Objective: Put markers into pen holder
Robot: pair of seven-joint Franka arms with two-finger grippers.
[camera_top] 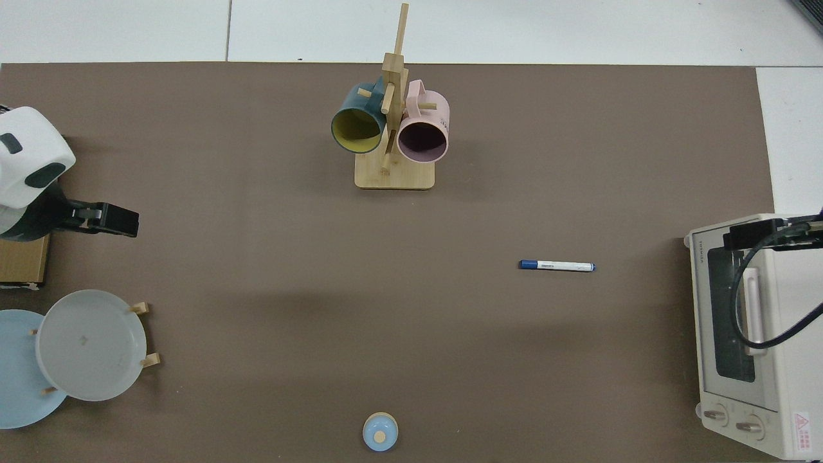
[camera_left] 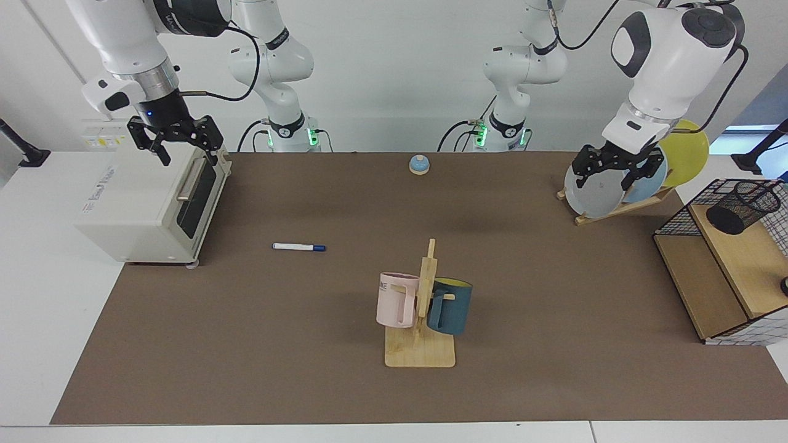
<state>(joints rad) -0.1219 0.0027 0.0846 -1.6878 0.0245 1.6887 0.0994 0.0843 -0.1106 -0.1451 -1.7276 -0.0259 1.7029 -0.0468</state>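
Observation:
The slim white marker (camera_left: 299, 247) with a blue cap lies flat on the brown mat, left of centre in the facing view; from above the marker (camera_top: 557, 265) lies a short way from the toaster. The pen holder (camera_left: 742, 207), a small black mesh cup, lies tilted on the wooden shelf at the far right. My right gripper (camera_left: 175, 144) hangs open and empty above the toaster oven's top edge. My left gripper (camera_left: 609, 175) is open and empty in front of the plate rack, well left of the pen holder. In the top view the left gripper (camera_top: 109, 218) shows at the left edge.
A cream toaster oven (camera_left: 154, 197) stands at the left. A wooden mug rack (camera_left: 422, 351) with a pink and a teal mug is at centre front. A plate rack (camera_left: 615, 206), a blue bell (camera_left: 419, 164) and a wire-and-wood shelf basket (camera_left: 708, 289) stand around the mat.

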